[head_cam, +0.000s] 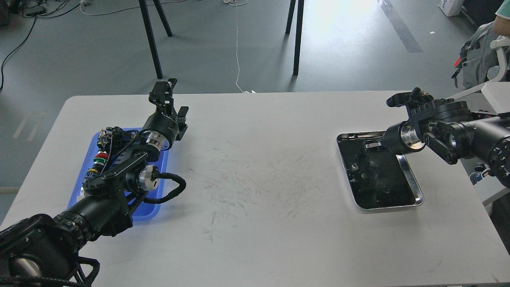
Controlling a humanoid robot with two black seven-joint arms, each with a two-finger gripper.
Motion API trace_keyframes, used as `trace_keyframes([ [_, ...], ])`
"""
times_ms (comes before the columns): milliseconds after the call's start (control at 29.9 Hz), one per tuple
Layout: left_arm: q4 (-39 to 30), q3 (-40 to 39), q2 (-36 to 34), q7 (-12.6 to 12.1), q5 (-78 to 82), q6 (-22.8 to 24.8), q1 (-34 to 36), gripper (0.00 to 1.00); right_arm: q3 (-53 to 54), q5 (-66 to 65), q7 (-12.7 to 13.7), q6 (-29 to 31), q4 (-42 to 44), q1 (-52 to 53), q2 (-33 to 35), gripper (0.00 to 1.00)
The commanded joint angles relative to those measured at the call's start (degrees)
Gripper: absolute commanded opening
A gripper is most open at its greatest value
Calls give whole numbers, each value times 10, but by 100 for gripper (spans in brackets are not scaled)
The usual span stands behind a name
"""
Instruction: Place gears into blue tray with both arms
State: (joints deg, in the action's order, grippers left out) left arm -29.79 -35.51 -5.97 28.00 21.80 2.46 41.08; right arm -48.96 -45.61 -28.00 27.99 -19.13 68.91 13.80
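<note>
The blue tray (148,209) lies at the table's left, largely covered by my left arm. Red, green and yellow push-button switches (101,158) sit in its far half. My left gripper (164,88) points away from me, raised beyond the tray's far right corner; its dark fingers are wide apart. At the right, several small dark gears (352,168) lie on the black floor of a steel tray (414,190). My right gripper (368,146) reaches in from the right over that tray's far end, low above the floor. Its fingers blend into the dark floor.
The white table top (259,179) between the two trays is scuffed with dark marks. Black stand legs (151,40) rise from the floor behind the table. A grey bag (474,59) and white furniture sit at the far right.
</note>
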Motion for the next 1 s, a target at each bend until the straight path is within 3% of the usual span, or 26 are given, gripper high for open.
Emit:
trace_keyframes([
  [0,0,0,-1,0,0,1,0,98,0,0,0,0,1,-5,-2,26],
  [334,0,0,-2,0,0,1,-2,98,1,0,0,0,9,-9,-11,21],
  [769,0,0,-2,0,0,1,-2,98,0,-1,0,0,8,-4,-11,6],
  [969,0,0,-2,0,0,1,-2,98,1,-1,0,0,8,-2,-12,5],
])
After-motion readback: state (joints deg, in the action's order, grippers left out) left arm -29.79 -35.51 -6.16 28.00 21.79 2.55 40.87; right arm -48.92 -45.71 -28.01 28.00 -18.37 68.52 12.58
